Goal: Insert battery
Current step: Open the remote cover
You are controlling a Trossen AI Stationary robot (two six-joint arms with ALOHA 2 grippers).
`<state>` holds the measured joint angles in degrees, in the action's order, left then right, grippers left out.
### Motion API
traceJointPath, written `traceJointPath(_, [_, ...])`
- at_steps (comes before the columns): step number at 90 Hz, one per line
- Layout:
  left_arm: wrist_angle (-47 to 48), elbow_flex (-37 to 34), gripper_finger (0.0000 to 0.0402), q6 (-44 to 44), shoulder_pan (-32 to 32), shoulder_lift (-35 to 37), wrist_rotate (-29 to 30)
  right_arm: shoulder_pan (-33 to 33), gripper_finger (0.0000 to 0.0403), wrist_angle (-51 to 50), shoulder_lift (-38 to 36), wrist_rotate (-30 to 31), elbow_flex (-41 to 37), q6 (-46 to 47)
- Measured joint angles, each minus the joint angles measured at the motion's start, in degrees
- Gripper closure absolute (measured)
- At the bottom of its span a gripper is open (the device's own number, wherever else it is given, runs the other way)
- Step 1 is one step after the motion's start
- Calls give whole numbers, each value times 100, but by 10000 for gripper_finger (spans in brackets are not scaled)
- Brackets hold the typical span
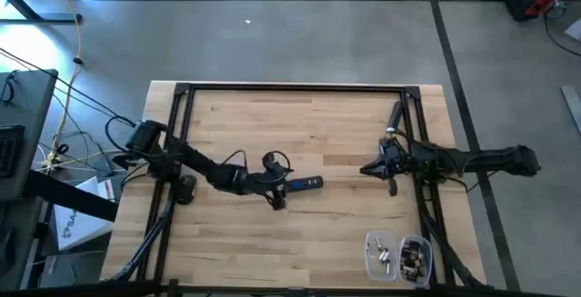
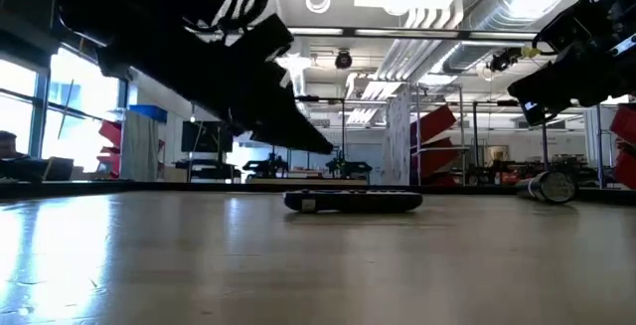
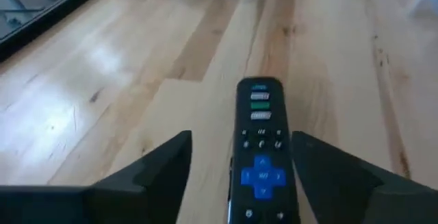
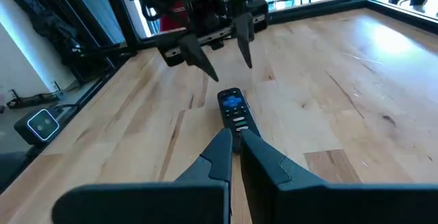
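Remote [image 1: 306, 184] lies buttons-up mid-surface. Left hand [image 1: 276, 194] spread, empty, straddling it: lower squarely, grip long edges. Right hand [image 1: 376, 169] closed, empty, waiting near right edge.

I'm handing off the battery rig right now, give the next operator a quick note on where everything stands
Left gripper: open, hovering above one end of the remote, fingers straddling it, not touching.
Right gripper: shut, empty, waiting over the table's right side, pointed at the remote.
The remote lies flat, button side up, mid-table.
A clear tray with small parts sits at the front right corner; whether they are batteries I cannot tell.
Done: nothing visible yet; remote not grasped, no battery picked.
Left: probably grasp and turn the remote over, open its back, fetch a battery, insert it.
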<state>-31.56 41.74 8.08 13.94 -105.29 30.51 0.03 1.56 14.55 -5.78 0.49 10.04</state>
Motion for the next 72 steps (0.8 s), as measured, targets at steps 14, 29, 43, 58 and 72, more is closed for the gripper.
traceJointPath(14, [-574, 4, 148, 42, -228, -388, -468, 1, 402, 0, 0, 0, -1, -1])
traceJointPath(29, [-732, -1, 148, 64, -303, -612, -942, 1, 402, 0, 0, 1, -2, -1])
traceJointPath(43, [-809, 1, 148, 122, -315, -849, -1144, 1, 402, 0, 0, 0, -2, -1])
traceJointPath(58, [-953, 8, 148, 139, -311, -1032, -1115, 2, 402, 2, 2, 0, -1, 0])
traceJointPath(72, [-930, 8, 148, 61, -309, -1045, -1055, 0, 402, 0, 1, 1, -1, -2])
